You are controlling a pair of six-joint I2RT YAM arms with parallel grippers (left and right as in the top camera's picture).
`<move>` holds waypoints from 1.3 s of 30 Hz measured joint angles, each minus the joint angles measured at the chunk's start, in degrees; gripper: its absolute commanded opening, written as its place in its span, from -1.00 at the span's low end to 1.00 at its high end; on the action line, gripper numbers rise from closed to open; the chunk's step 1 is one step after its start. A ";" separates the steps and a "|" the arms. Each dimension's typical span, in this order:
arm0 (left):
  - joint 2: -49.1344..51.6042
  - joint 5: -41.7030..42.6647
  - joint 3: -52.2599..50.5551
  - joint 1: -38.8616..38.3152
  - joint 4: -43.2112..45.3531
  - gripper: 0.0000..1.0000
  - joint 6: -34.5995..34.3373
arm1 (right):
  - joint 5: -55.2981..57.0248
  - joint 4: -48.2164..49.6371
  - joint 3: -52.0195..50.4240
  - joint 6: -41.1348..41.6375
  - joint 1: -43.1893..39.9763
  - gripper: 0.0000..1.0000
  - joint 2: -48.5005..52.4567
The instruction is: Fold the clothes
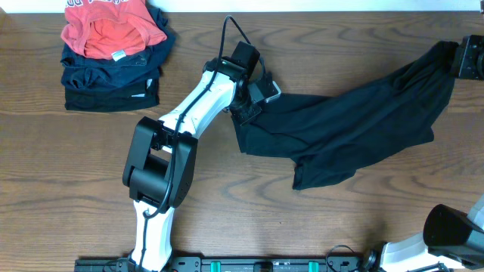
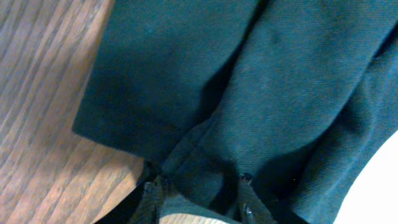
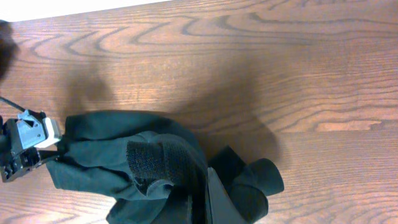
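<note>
The black shirt [image 1: 355, 128] hangs from my right gripper down to my left gripper across the right half of the wooden table [image 1: 68, 189]. Its lower edge sags onto the wood. My left gripper [image 1: 253, 102] is closing on the shirt's left end. In the left wrist view the fabric [image 2: 249, 81] puckers in between the fingertips [image 2: 199, 196]. My right gripper [image 1: 457, 57] is shut on the shirt's right end at the far right, held raised. In the right wrist view the bunched cloth [image 3: 143, 162] wraps around the fingers [image 3: 208, 199]. No logo or tag shows.
A stack of folded garments stands at the back left: a red-orange shirt [image 1: 113, 26] on top of dark navy ones [image 1: 113, 79]. The left arm's white links run from the front edge up to the shirt. The left gripper's body shows in the right wrist view [image 3: 25, 140].
</note>
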 measured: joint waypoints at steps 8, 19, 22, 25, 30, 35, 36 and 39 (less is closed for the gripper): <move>0.07 1.27 0.00 -0.26 0.04 -0.88 0.22 | 0.00 -0.07 0.00 0.02 0.00 -0.97 0.00; 0.33 -3.17 0.68 -0.24 0.07 -0.88 -2.58 | 0.00 -0.15 0.00 0.00 0.00 -0.98 0.00; -1.16 -8.04 1.97 -0.07 0.02 -0.88 -6.60 | 0.00 -0.15 0.00 0.00 0.00 -0.97 0.00; -6.12 -12.11 3.08 0.61 0.31 -0.88 -11.06 | -0.02 -0.15 0.00 0.00 0.00 -0.97 0.00; -18.78 -15.85 4.85 2.47 0.79 -0.88 -17.68 | -0.07 -0.15 0.00 0.00 0.00 -0.97 0.00; -28.37 -17.73 5.90 3.98 0.72 -0.88 -21.16 | -0.07 0.35 0.00 0.00 0.00 -0.97 0.00; -29.62 -18.36 5.90 4.07 0.68 -0.88 -21.77 | -0.07 0.55 0.00 0.00 -0.02 -0.97 0.00; -32.68 -20.98 5.88 4.20 0.61 -0.88 -23.15 | -0.11 1.11 0.00 0.04 -0.26 -0.98 -0.50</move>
